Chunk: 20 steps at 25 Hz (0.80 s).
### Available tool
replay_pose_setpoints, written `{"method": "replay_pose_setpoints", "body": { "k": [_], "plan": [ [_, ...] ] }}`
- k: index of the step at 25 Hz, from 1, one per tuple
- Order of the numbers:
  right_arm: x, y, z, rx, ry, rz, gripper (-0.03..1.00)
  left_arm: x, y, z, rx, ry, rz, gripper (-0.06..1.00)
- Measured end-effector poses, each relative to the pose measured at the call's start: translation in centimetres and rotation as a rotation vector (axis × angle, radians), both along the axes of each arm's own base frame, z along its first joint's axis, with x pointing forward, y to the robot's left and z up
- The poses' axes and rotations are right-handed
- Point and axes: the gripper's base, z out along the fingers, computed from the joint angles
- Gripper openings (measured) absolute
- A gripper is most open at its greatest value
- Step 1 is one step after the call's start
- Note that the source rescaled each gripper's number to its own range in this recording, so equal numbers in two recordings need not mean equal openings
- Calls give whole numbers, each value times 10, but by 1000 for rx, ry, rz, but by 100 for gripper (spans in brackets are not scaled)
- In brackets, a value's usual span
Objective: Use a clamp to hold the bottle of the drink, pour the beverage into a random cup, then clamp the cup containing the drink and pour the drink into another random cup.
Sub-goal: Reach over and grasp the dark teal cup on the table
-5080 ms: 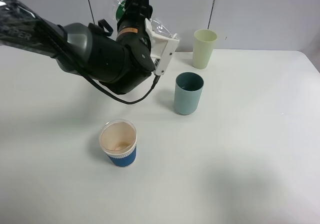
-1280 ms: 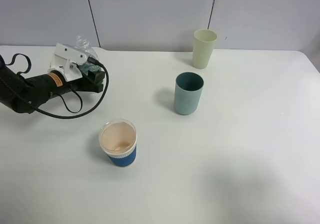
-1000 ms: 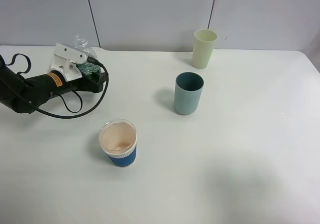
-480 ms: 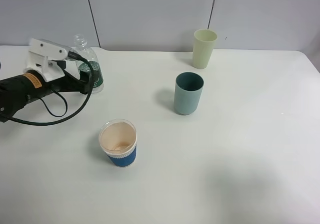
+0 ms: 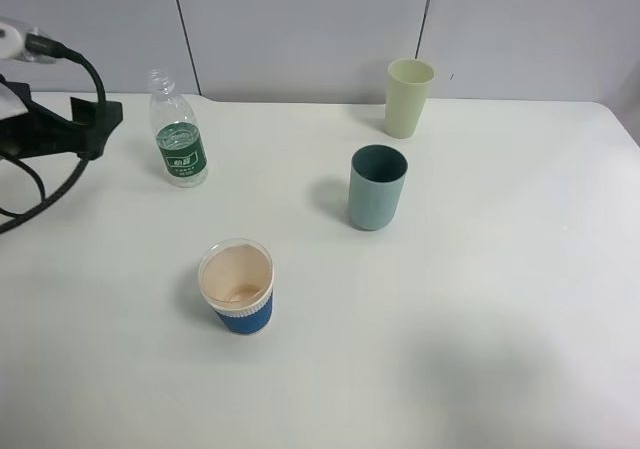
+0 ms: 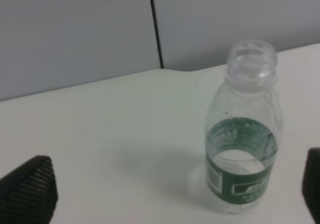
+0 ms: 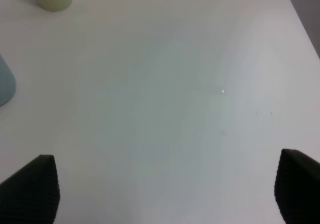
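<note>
As the scene now lies on the white table (image 5: 480, 319), the holdings are these.

Item, the bottle (image 5: 178, 139): upright, uncapped, near the table's far left. It stands free, just beyond the left gripper (image 5: 100, 134), in line with the gap between the jaws and touched by neither. Liquid shows only low down, about the label.

Item, left gripper: jaws spread wide, holding nothing.

Item, right gripper (image 7: 165, 189): jaws apart over bare table, nothing between them.

Item, the teal tumbler (image 5: 377, 187): upright near the middle. Its inside is dark, so whether the drink lies in it cannot be told for sure.

Item, the blue-sleeved paper cup (image 5: 237, 289): upright, nearer the camera, well apart from the tumbler. Its tan inside appears dry.

Item, pale yellow-green tumbler (image 5: 408, 97): at the far edge.

Progress, as judged: the first pour looks done, since the bottle is parked and nearly empty. Left to do: clamp the teal tumbler and pour into the paper cup.
</note>
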Motion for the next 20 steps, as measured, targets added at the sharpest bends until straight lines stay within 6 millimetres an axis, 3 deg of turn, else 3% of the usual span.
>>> {"method": "replay_pose_setpoints", "body": {
  "k": [8, 20],
  "plan": [
    [0, 0, 0, 0, 0, 0, 58, -60, 10, 58, -54, -63, 48, 100],
    [0, 0, 0, 0, 0, 0, 58, -165, 23, 103, -75, -209, 53, 100]
  ]
}}
